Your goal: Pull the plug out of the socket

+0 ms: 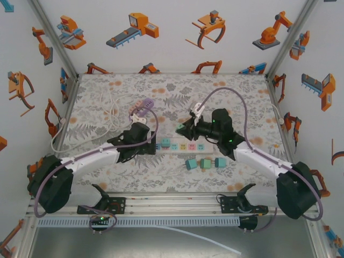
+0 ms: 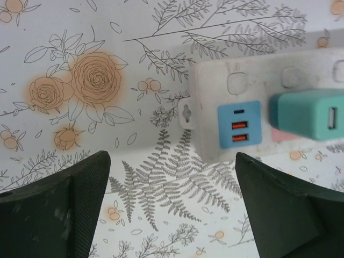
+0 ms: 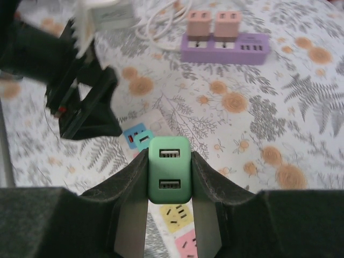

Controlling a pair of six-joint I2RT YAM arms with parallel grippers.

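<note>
The right gripper (image 3: 169, 157) grips the green USB plug (image 3: 169, 172), which is well clear of the yellow socket (image 3: 175, 216) on the white power strip (image 2: 258, 80). The left gripper (image 2: 172, 164) hangs open beside the strip's left end. The next move is probably to carry the plug away.

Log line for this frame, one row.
left gripper: open, by power strip end | right gripper: shut on green plug | unplugged: yes

A purple power strip (image 3: 224, 47) carrying two pink adapters (image 3: 200, 22) lies beside a white cable (image 1: 112, 110)
</note>
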